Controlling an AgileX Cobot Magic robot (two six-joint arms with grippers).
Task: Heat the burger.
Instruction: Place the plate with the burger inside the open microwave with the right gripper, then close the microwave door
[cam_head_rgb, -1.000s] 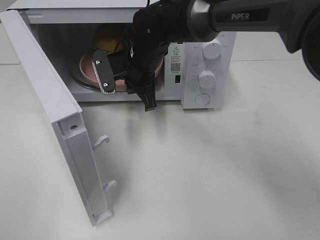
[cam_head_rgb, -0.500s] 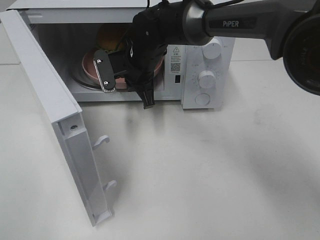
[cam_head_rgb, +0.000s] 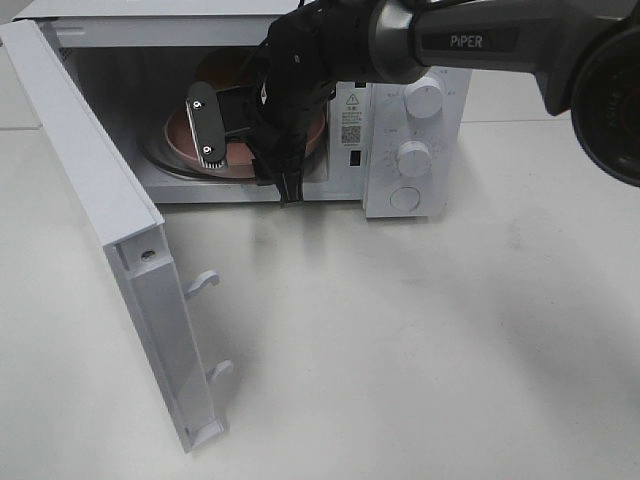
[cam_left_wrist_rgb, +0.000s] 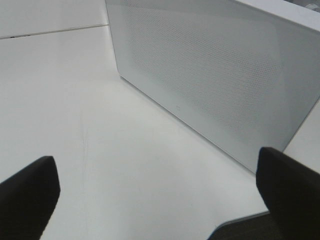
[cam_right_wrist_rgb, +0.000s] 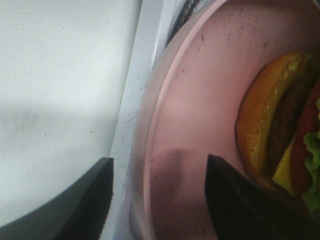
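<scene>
While the white microwave oven (cam_head_rgb: 420, 190) stands at the 12 o'clock edge of the pale tabletop (cam_head_rgb: 420, 350), its hinged white door (cam_head_rgb: 100, 200) hangs open toward 8 o'clock. The round pink plate (cam_head_rgb: 180, 135) lies inside the cavity. The tall burger with its golden-brown bun, green lettuce, red tomato, yellow cheese and dark patty (cam_right_wrist_rgb: 280, 125) sits on that plate (cam_right_wrist_rgb: 200, 100), set back from the near rim. From the high camera it is only partly hidden behind the arm.

The black right gripper (cam_head_rgb: 250, 180) reaches into the cavity mouth from 2 o'clock. Its jaws are parted, and the right wrist view shows them (cam_right_wrist_rgb: 159, 165) straddling the plate's rim without pinching it.

Two white round knobs (cam_head_rgb: 425, 100) sit on the control panel at the cavity's 3 o'clock side.

The left gripper (cam_left_wrist_rgb: 156, 165) is spread wide with nothing between its dark fingertips, facing a perforated white panel (cam_left_wrist_rgb: 215, 75) of the oven.
</scene>
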